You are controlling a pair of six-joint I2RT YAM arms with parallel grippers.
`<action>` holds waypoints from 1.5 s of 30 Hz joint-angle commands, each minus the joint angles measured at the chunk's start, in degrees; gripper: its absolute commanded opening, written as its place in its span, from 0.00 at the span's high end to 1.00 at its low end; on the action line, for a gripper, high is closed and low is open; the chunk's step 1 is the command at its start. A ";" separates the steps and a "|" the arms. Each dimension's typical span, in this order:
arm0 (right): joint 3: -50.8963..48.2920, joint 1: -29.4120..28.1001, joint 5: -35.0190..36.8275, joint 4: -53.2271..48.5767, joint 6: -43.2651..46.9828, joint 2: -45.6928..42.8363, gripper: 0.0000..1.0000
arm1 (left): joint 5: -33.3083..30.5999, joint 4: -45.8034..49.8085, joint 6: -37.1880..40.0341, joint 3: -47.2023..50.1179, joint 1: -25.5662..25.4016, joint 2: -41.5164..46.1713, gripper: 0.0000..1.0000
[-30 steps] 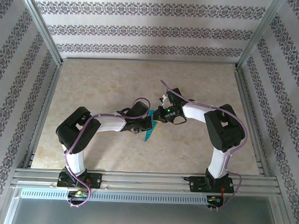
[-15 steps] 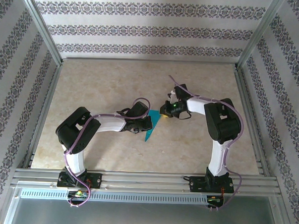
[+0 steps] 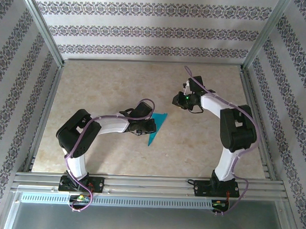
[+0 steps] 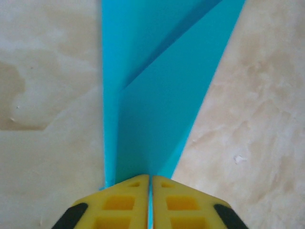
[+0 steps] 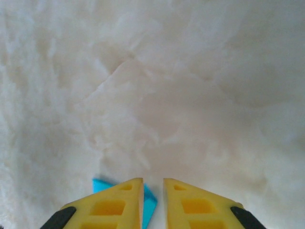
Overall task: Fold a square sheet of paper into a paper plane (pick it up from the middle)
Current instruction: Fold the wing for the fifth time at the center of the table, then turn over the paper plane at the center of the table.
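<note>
1. Finds the right gripper [image 3: 176,99] gone from the wide end of the paper plane [image 3: 156,126], where it sat a second ago, and now well apart from it toward the far right of the table [image 3: 103,87]. Finds the left gripper [image 4: 151,178] and the plane about where they were.
2. Places the plane flat on the table near the middle, wide end away from the arm bases and point toward the near edge, with the left gripper reaching in from its left side.
3. Shows the left pads [image 4: 124,202] nearly together, with only a hairline slit and teal paper running into it. Reads as a pinch on the plane's edge, probably to pin the folded layers down while the other arm stays clear.
4. Shows the right gripper narrowly parted, with a small gap and nothing in it. Hangs over bare table, a corner of teal peeking out under one fingertip in the right wrist view. Looks like standing clear, not gripping.
5. Counts one paper plane, the sole blue thing; two arms; two grippers; two yellow fingers on each, four in all. Counts at least two fold lines across the plane in the left wrist view.
</note>
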State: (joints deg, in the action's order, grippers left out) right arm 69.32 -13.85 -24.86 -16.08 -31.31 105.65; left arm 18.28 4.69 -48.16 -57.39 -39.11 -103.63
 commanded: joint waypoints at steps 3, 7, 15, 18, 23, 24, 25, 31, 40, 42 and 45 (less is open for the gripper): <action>-4.78 -2.94 4.87 -4.00 0.58 -7.76 0.71 | -0.58 3.00 1.47 -1.15 4.02 9.83 0.77; -6.81 -5.67 7.40 -5.87 -0.49 -10.56 0.64 | -1.93 3.84 1.99 2.42 7.86 15.30 0.64; -6.75 -15.11 16.48 -11.09 -6.70 -11.01 0.47 | -6.66 6.82 4.61 7.95 14.99 21.59 0.36; -6.41 -18.15 19.32 -11.62 -10.61 -10.40 0.44 | -8.76 6.43 5.63 9.90 16.57 22.76 0.21; -3.66 -21.90 23.23 -12.95 -15.84 -7.49 0.38 | -11.75 5.99 6.93 11.79 17.93 23.89 0.03; -2.77 -22.47 24.11 -13.43 -16.57 -6.56 0.38 | -12.07 5.80 7.10 12.10 18.05 24.11 0.00; -1.96 -23.18 24.64 -13.71 -17.08 -5.60 0.38 | -12.42 5.76 7.20 12.49 18.17 24.39 0.00; 4.38 -25.28 24.35 -15.46 -17.84 1.56 0.38 | -12.80 5.70 7.60 13.63 18.58 25.37 0.00; 2.76 -25.64 26.88 -18.20 -19.15 2.10 0.51 | -12.57 5.68 7.52 14.14 18.67 25.16 0.00; 1.84 -25.63 27.54 -18.37 -19.74 1.10 0.55 | -12.64 5.60 7.43 13.93 18.80 24.89 0.00; 1.19 -25.56 28.19 -18.81 -20.50 0.10 0.61 | -12.57 5.54 7.38 13.64 18.75 24.53 0.00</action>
State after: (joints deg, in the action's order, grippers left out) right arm 71.46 -39.16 0.75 -32.58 -50.48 108.33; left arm 6.76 9.87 -41.93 -43.70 -21.21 -79.33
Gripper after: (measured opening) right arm 0.397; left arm 0.994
